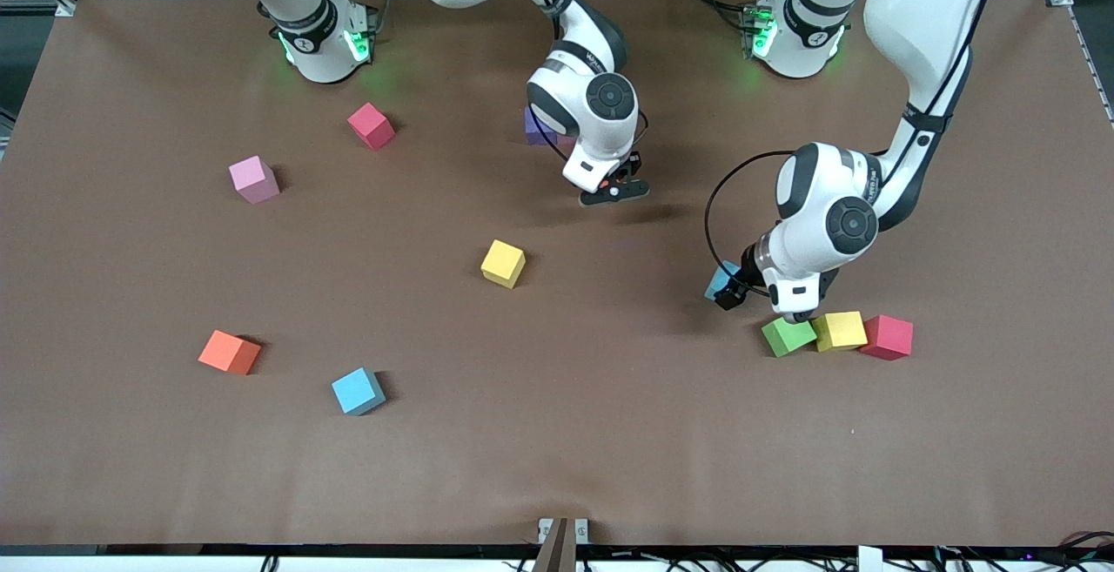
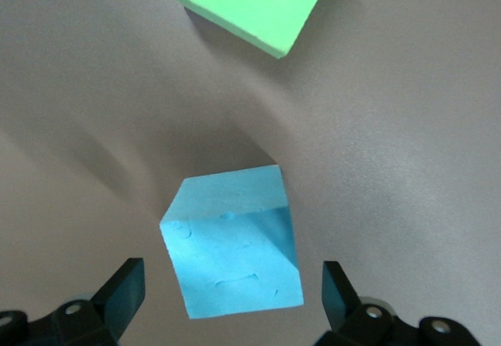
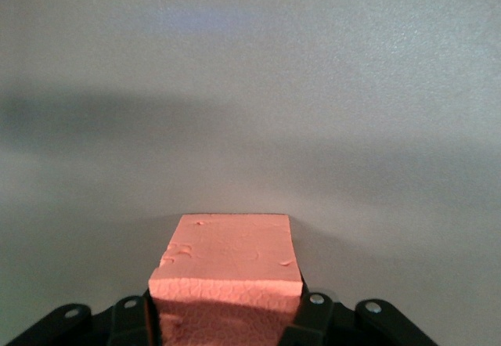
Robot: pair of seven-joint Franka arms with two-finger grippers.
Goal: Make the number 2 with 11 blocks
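My left gripper is open and low over the table, its fingers apart on either side of a sky-blue block, with a gap at each side. Beside it a green block, a yellow block and a crimson cube stand in a row. My right gripper is shut on an orange block over the table's middle. No number 2 shape is in view.
Loose blocks lie toward the right arm's end: pink, yellow, orange, sky-blue, and a crimson cube. A purple block is partly hidden by the right arm.
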